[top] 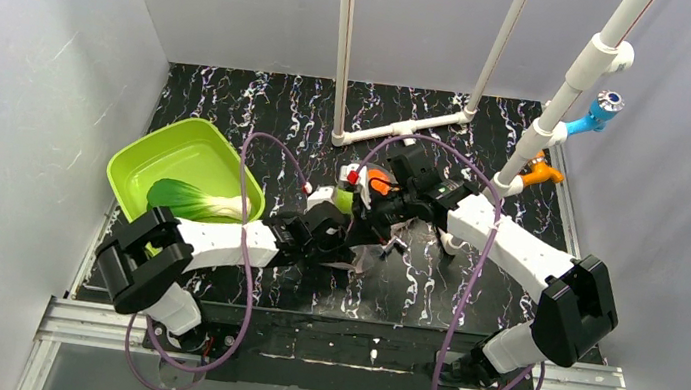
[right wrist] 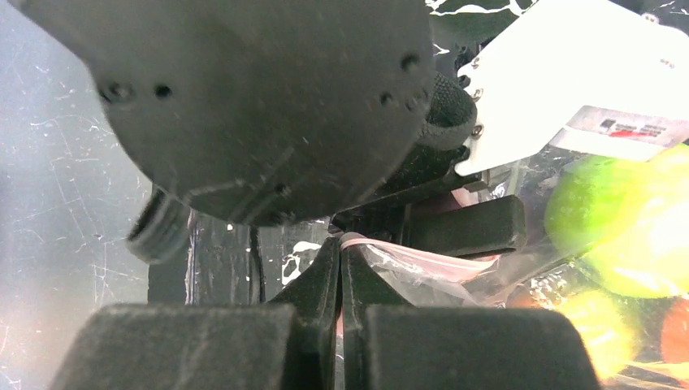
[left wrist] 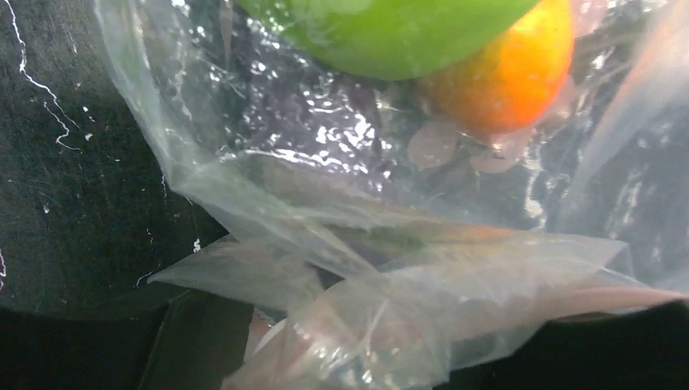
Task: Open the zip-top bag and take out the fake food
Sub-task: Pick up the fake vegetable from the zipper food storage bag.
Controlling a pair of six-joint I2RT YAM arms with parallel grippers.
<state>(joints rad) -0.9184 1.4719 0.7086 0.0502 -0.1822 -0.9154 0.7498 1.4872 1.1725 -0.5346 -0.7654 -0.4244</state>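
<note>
Mid-counter (top: 233,100), the right pincer (right wrist: 341,248) is pressed together on the pink zip strip of the zip-top bag (right wrist: 422,264). A green round fruit (left wrist: 390,32) and an orange (left wrist: 504,73) sit inside the bag. The left pincer (top: 348,239) is against the bag, and its jaws stand open.

No word, number or brand can be read in any view; the only printed thing is a small sticker (right wrist: 621,126) on the white arm housing (right wrist: 552,73) in the right wrist view, its dark and red marks too blurred to make out. The zip-top bag (left wrist: 366,268) shows no legible print in the left wrist view; the top view is too coarse for lettering.
</note>
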